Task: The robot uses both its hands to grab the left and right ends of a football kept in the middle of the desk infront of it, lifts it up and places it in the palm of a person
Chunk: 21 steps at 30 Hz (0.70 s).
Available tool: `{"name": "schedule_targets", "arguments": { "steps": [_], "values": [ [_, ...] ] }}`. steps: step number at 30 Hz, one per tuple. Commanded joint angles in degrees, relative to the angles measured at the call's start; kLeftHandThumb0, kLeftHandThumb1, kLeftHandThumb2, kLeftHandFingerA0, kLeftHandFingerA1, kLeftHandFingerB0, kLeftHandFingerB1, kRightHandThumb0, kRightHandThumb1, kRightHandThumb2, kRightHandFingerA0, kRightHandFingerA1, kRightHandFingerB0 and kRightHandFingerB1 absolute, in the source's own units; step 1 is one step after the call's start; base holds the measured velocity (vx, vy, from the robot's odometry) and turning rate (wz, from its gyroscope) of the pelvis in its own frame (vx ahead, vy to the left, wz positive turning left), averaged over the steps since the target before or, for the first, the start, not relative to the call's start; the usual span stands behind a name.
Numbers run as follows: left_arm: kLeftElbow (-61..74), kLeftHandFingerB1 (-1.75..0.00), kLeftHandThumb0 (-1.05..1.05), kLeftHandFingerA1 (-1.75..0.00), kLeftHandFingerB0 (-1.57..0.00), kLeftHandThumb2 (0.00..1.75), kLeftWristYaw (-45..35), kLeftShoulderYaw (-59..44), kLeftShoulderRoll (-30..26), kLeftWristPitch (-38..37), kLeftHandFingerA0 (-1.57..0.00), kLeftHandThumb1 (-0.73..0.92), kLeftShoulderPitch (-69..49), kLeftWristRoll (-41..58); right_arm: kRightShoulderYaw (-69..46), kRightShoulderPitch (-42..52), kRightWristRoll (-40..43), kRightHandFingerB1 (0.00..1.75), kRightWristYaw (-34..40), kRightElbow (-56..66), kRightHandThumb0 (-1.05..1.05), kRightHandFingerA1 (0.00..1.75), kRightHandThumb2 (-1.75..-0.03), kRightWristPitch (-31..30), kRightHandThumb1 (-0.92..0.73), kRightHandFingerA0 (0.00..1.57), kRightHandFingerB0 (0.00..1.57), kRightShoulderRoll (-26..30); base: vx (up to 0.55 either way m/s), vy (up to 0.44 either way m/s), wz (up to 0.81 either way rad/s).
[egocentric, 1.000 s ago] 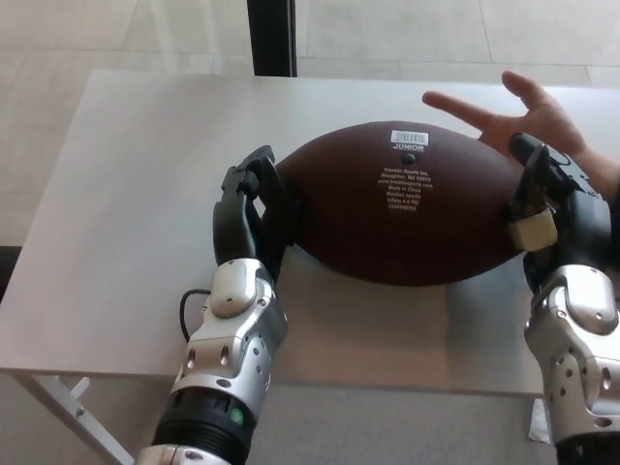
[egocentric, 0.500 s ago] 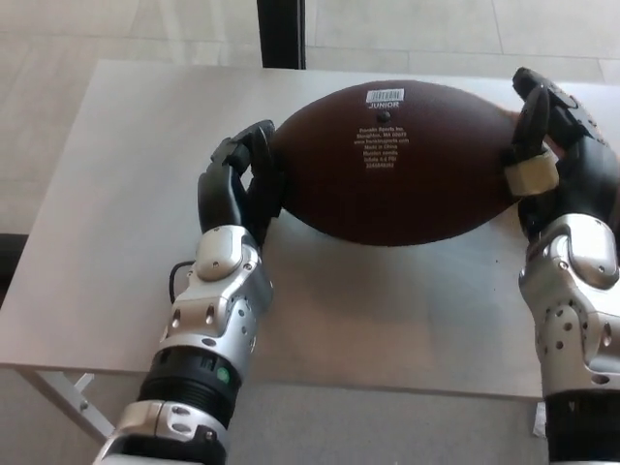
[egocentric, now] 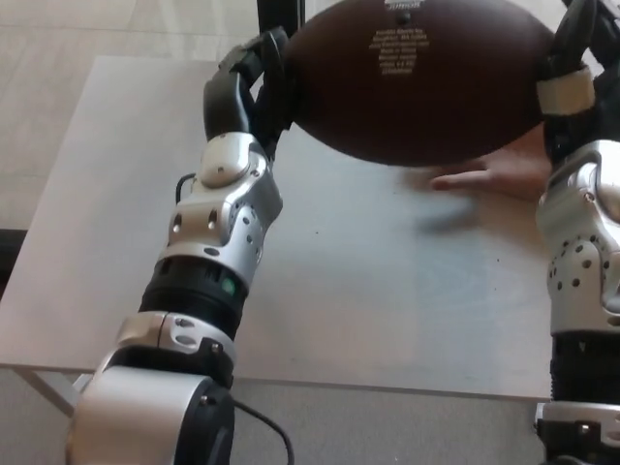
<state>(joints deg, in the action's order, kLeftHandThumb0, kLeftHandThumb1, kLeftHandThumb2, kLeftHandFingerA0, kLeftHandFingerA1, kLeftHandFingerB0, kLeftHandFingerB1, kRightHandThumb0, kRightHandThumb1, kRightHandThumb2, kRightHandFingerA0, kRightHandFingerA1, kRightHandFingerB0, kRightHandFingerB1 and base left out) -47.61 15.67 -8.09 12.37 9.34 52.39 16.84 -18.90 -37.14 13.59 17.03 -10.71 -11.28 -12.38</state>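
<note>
The football [egocentric: 417,82] sits at the top centre of the frame, raised off the desk [egocentric: 387,291], its upper edge cut by the top border. It is dark brown, with small white print on the face toward the camera.

The left hand [egocentric: 254,82] is clamped on the ball's left end in the upper left, its black fingers [egocentric: 271,58] curled against the leather. The silver forearm runs down from there to the lower left corner, crossing the desk's near edge.

The right hand [egocentric: 572,68] grips the ball's right end at the upper right edge of the frame, a pale pad on one finger pressed to the ball. Its forearm drops straight down the right border.

A person's hand [egocentric: 494,177] lies just under the ball's right half, right of centre, fingers pointing left, low over the desk. Ball and palm look apart, though the gap is narrow.

The desk's middle and lower centre, between the two forearms, is bare pale surface. Its left edge slants along the left side of the frame; the near edge runs across the bottom.
</note>
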Motion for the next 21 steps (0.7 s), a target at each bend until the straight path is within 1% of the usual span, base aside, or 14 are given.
{"name": "schedule_targets", "arguments": {
  "steps": [1,2,3,4,5,10,12,13,14,15,16,18,20,21],
  "values": [
    [-2.23,-0.56,-0.65,-0.96,-0.41,0.66,-2.60,0.67,4.94,9.29,-0.52,0.90,13.31,1.59,0.81,-8.49,3.34,0.45,1.20,-0.02,-0.79,0.76,-0.64,1.32,-0.78,0.74,0.57,-1.71,0.00,0.000,0.00],
    [-2.18,-0.51,-0.61,-0.91,-0.43,0.66,-3.49,0.80,4.73,9.06,-0.54,0.90,14.87,1.45,-0.05,-10.19,4.44,0.44,0.88,0.05,-0.79,0.85,-0.66,1.39,-0.82,0.75,0.54,-1.00,0.00,0.000,0.00],
    [-2.02,-0.52,-0.62,-0.90,-0.42,0.67,-3.29,0.61,4.70,9.48,-0.52,0.92,15.62,1.54,-0.50,-11.15,4.25,0.54,1.12,-0.92,-0.79,0.87,-0.91,3.28,-0.63,0.79,0.47,-0.89,0.00,0.000,0.00],
    [-2.12,-0.52,-0.62,-0.90,-0.42,0.67,-3.34,0.45,4.66,9.53,-0.52,0.92,15.76,1.50,-0.54,-11.29,4.18,0.54,1.13,-1.05,-0.79,0.87,-0.91,3.33,-0.63,0.79,0.47,-0.91,0.00,0.000,0.00],
    [-2.34,-0.52,-0.60,-0.86,-0.40,0.69,-3.70,0.32,4.43,9.73,-0.50,0.92,16.38,1.51,-1.47,-12.23,5.17,0.44,1.93,-1.14,-0.74,0.82,-0.65,2.51,-0.81,0.80,0.55,-1.03,0.00,0.000,0.00],
    [-5.35,-0.46,-0.59,-0.74,-0.42,0.68,-6.81,-1.09,2.39,10.80,-0.51,0.92,21.14,2.31,-4.62,-17.16,7.36,0.43,4.13,-2.50,-0.75,0.75,-0.65,0.54,-0.83,0.77,0.55,-0.29,0.00,0.000,0.00],
    [-8.64,-0.58,-0.50,-0.83,-0.55,0.68,-3.94,0.06,2.06,12.89,-0.63,0.92,24.23,-0.37,-6.78,-18.20,9.05,0.45,3.40,-4.47,-0.72,0.82,-0.65,1.31,-0.83,0.68,0.53,0.55,0.00,0.000,0.00],
    [-8.77,-0.58,-0.50,-0.83,-0.55,0.68,-4.05,0.11,1.72,13.12,-0.63,0.92,24.35,-0.53,-6.83,-18.41,8.96,0.45,3.46,-4.83,-0.72,0.82,-0.65,1.63,-0.83,0.68,0.53,0.22,0.00,0.000,0.00],
    [-11.06,-0.64,-0.47,-0.97,-0.62,0.67,-4.85,1.84,1.22,13.94,-0.72,0.91,25.65,-2.60,-8.10,-19.15,8.73,0.43,5.72,-6.38,-0.73,0.84,-0.64,1.89,-0.84,0.81,0.54,0.25,0.00,0.000,0.00],
    [-12.87,-0.75,-0.39,-0.91,-0.61,1.10,-5.20,3.22,0.82,14.83,-0.76,0.71,26.73,-4.23,-9.62,-20.00,9.01,0.44,8.27,-7.60,-0.72,0.81,-0.65,2.02,-0.83,0.81,0.55,0.11,0.00,0.000,0.00],
    [-14.25,-0.70,-0.39,-0.93,-0.66,0.66,-4.78,2.92,0.90,15.16,-0.75,0.88,27.38,-4.14,-11.02,-20.57,9.94,0.44,9.70,-8.38,-0.69,0.77,-0.66,1.94,-0.87,0.71,0.54,0.04,0.00,0.000,0.00],
    [-16.25,-0.66,-0.40,-0.89,-0.58,0.67,-4.28,2.16,1.04,15.32,-0.71,0.88,27.97,-3.62,-12.90,-21.06,10.92,0.43,11.18,-9.33,-0.70,0.69,-0.66,1.76,-0.88,0.63,0.50,-0.47,0.00,0.000,0.00],
    [-16.98,-0.66,-0.40,-0.89,-0.58,0.67,-4.53,2.37,0.92,15.19,-0.71,0.88,28.05,-3.78,-13.49,-21.22,11.06,0.43,11.58,-9.88,-0.70,0.69,-0.66,1.83,-0.88,0.63,0.50,-0.74,0.00,0.000,0.00],
    [-19.53,-0.73,-0.41,-0.91,-0.60,1.09,-4.07,5.89,1.24,16.76,-0.77,0.71,29.45,-7.51,-15.43,-21.48,13.25,0.40,10.61,-11.62,-0.71,0.68,-0.67,1.28,-0.92,0.57,0.45,0.25,0.00,0.000,0.00]
  ]
}}
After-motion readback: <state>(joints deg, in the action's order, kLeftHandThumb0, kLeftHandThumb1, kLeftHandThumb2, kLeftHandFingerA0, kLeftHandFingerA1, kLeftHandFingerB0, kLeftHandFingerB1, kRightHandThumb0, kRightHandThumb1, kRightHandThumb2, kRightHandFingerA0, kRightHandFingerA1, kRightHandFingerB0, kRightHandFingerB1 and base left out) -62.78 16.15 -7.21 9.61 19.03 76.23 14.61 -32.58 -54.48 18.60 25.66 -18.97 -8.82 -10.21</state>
